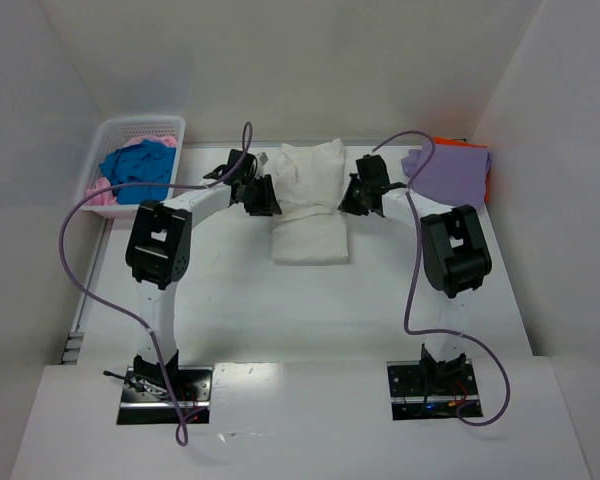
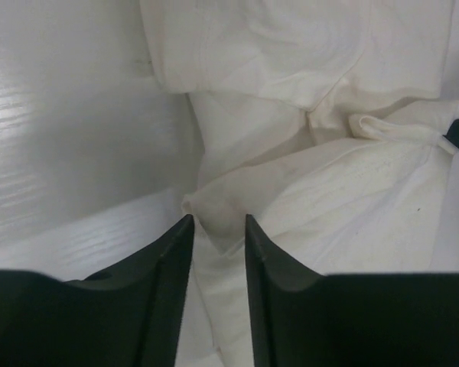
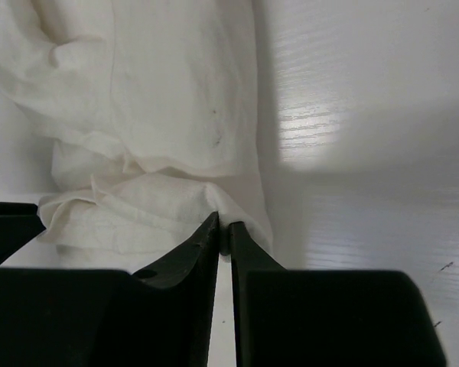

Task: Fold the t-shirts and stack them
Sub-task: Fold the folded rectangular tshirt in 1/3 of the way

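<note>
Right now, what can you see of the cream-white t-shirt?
The cream-white t-shirt is soft, wrinkled cloth, folded into a narrow rectangle with a bunched crease across its middle. It lies on the white table, between the two arms. The left gripper, tips parted, sits over a fold at its left edge; the right gripper, tips nearly closed, meets its right edge.
</note>
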Tool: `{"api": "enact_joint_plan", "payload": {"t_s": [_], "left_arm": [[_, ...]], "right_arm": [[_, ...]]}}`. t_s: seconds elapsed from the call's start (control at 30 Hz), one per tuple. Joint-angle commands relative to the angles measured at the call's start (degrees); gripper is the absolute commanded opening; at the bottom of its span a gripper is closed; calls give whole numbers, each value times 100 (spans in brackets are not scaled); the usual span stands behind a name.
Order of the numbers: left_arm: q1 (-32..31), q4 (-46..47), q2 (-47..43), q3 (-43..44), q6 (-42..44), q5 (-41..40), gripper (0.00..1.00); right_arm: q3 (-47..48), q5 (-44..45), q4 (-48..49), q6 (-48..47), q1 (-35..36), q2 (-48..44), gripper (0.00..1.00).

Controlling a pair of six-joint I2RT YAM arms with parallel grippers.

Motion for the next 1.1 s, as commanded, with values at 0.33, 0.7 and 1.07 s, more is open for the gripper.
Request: {"api": "enact_joint_plan", "payload": {"t_s": [0.33,0.7,1.07], "left_arm": [[76,549,452,776,10,298,55],[418,830,365,1084,-123,358,74],[129,830,-636,-40,423,1221,82]], "right_arm": [[582,305,898,-30,-109,100,32],[1285,305,961,23,-337,469,59],[321,198,1004,-337,-451,-461,68]]}}
